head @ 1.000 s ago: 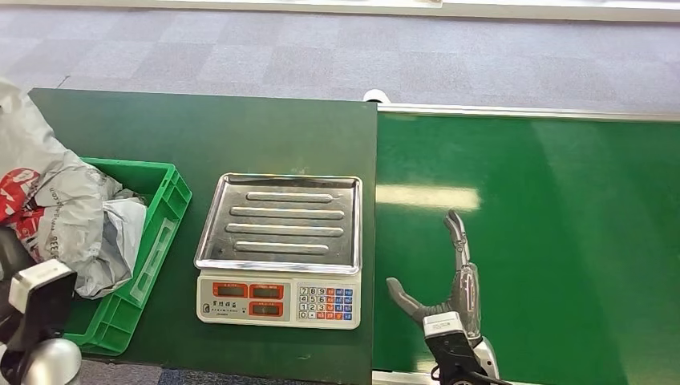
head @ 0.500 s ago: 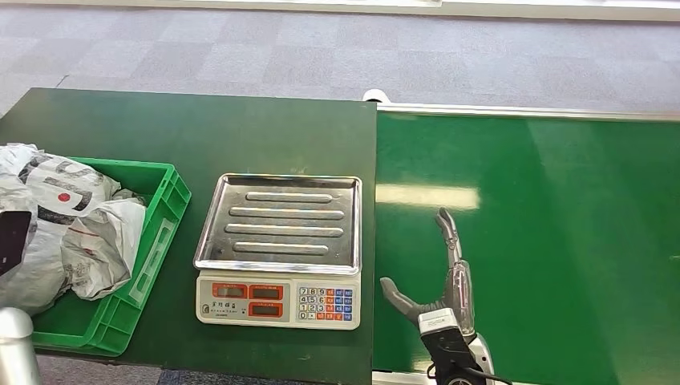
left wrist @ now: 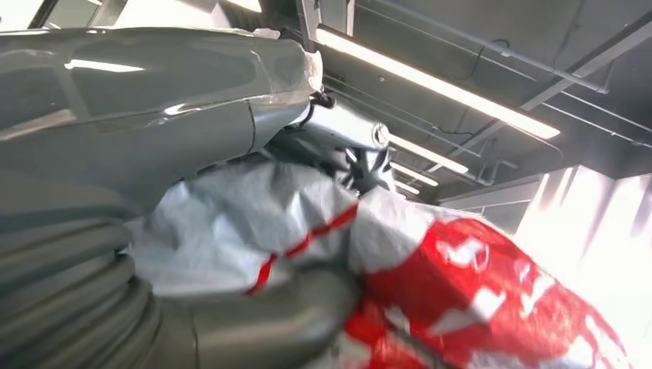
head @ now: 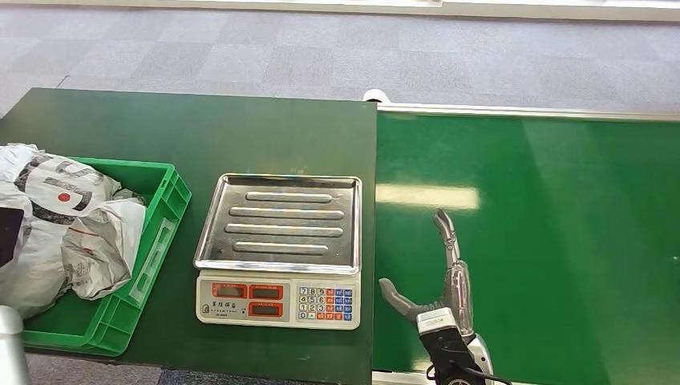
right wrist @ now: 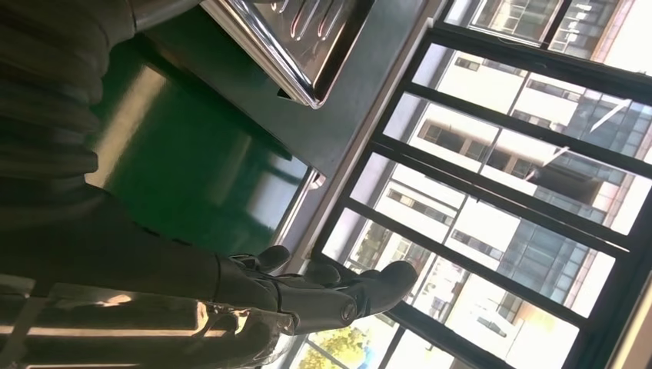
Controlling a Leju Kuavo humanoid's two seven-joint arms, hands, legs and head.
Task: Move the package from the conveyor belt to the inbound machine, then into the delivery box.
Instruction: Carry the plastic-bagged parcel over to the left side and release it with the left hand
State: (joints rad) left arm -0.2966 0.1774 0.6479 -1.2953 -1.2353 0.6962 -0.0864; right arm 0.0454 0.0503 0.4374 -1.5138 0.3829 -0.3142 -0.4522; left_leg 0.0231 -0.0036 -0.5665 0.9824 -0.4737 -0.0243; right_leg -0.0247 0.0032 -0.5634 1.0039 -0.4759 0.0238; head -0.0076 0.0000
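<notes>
A grey plastic package with red and black print lies in the green delivery box at the table's left end. In the left wrist view my left hand is open, its thumb against a crumpled package. The inbound machine, a scale with a steel tray, stands bare in the middle of the table. My right hand hovers over the green conveyor belt, fingers straight and thumb apart, holding nothing. Its dark fingers show the same in the right wrist view.
The dark green table carries the box and the scale. The scale's keypad faces me. The belt's metal rail runs along its far side, with grey carpet beyond.
The raised package has moved left, out of the head view. My left arm has moved left and down to the picture's edge. My right hand has shifted slightly left.
</notes>
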